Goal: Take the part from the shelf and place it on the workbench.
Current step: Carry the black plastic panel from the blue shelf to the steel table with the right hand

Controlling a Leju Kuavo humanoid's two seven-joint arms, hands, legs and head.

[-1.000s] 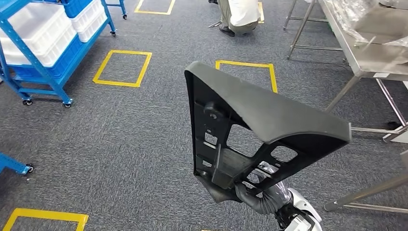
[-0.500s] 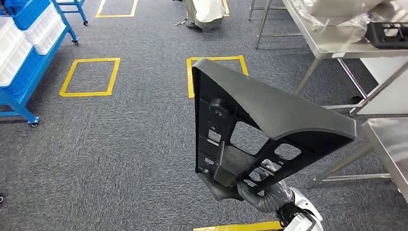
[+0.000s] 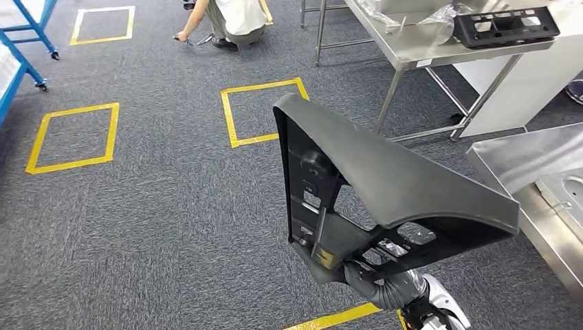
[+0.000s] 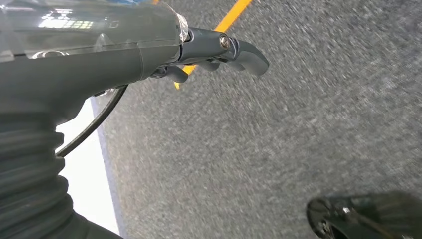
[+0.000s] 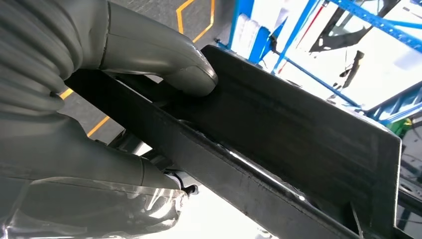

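Observation:
A large black triangular plastic part point(image 3: 385, 179) with cut-out openings stands upright in front of me over the carpet. My right hand point(image 3: 375, 278) grips its lower edge from below. In the right wrist view the grey thumb point(image 5: 164, 59) presses on the part's flat bar point(image 5: 278, 134). My left hand point(image 4: 214, 50) hangs over the grey carpet with its fingers loosely curled and nothing in them. A steel workbench point(image 3: 512, 161) comes in at the right edge.
A second steel table point(image 3: 412, 45) at the back right carries a black frame part point(image 3: 505, 26) and plastic wrap. A person point(image 3: 230, 20) crouches on the floor at the top. Yellow tape squares point(image 3: 258, 110) mark the carpet. A blue wheeled shelf point(image 3: 24, 48) is at the far left.
The whole scene has slid left as I turn right: the blue shelf has almost left the picture and the near workbench has come in. The part stays held the same way.

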